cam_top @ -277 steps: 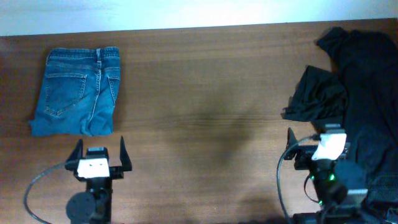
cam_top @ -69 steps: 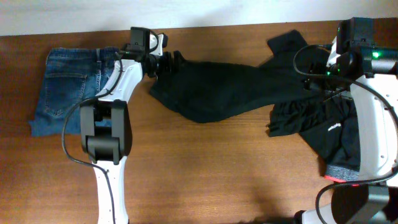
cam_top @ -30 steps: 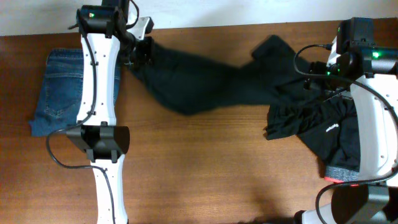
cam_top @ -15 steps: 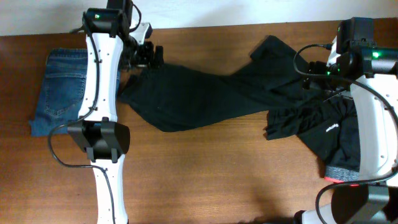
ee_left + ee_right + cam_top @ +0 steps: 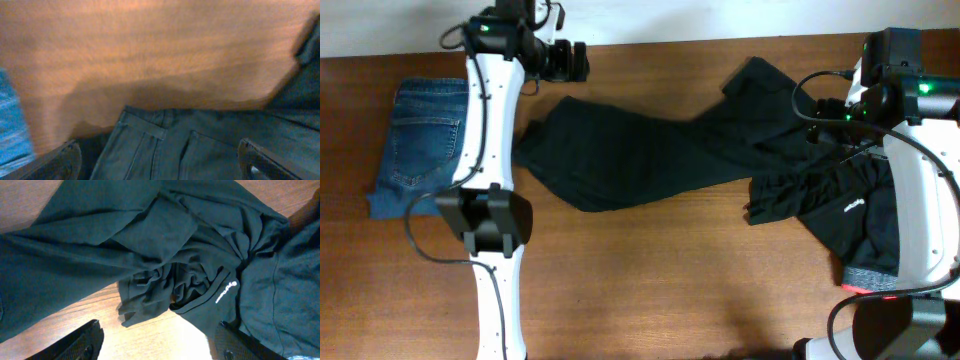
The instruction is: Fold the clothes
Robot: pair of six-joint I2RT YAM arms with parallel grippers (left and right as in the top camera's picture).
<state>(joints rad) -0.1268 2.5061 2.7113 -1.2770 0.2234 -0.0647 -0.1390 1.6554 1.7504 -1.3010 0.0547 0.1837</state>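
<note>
The long black trousers [image 5: 650,150] lie spread across the middle of the table, waistband end near the folded blue denim jeans [image 5: 425,150]. My left gripper [image 5: 568,62] hovers open above the far table edge, clear of the waistband. In the left wrist view the waistband and pocket [image 5: 190,145] lie below the open left gripper [image 5: 160,167], nothing between its fingers. More black clothes [image 5: 855,215] are heaped at the right. My right gripper [image 5: 830,125] hangs open over them. The right wrist view shows crumpled black fabric [image 5: 165,275] ahead of the right gripper [image 5: 160,347].
One black garment in the heap carries a small white logo [image 5: 227,290] and a grey-red hem [image 5: 870,275]. The left arm [image 5: 485,150] stretches over the jeans' right edge. Bare wooden table [image 5: 670,280] fills the front half.
My left gripper opened and let go of the trousers' waistband, which dropped flat on the table. That gripper then rose toward the far edge and shifted right. The right arm moved toward the far edge.
</note>
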